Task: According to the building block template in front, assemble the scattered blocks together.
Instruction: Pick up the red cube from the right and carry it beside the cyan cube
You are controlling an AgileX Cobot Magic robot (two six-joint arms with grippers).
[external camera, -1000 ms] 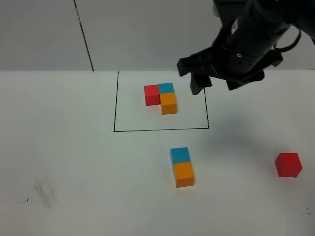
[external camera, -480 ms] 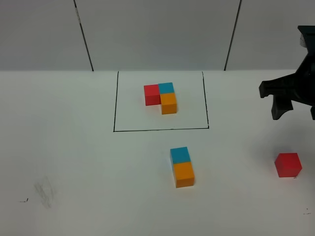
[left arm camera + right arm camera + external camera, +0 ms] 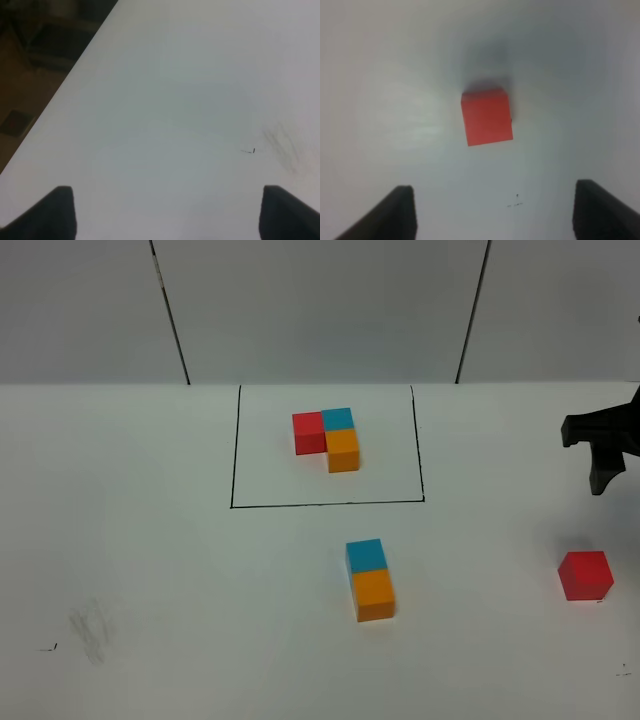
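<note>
Nearby: red block, tiny illegible mark.

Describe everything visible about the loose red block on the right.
The red block is a plain matte cube, evenly red, unmarked. It sits flat on the white table, alone at the right, apart from the blue and orange pair. Only the table touches it; the right gripper hovers nearby, fingers spread and clear of it.

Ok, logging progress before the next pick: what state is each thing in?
building block template, joined L inside the black outline.
blue block, flat on the table, against the orange block.
orange block, flat on the table, against the blue block.
red block, alone, ungripped.
right tool, open, empty.
left tool, open, empty.
</note>
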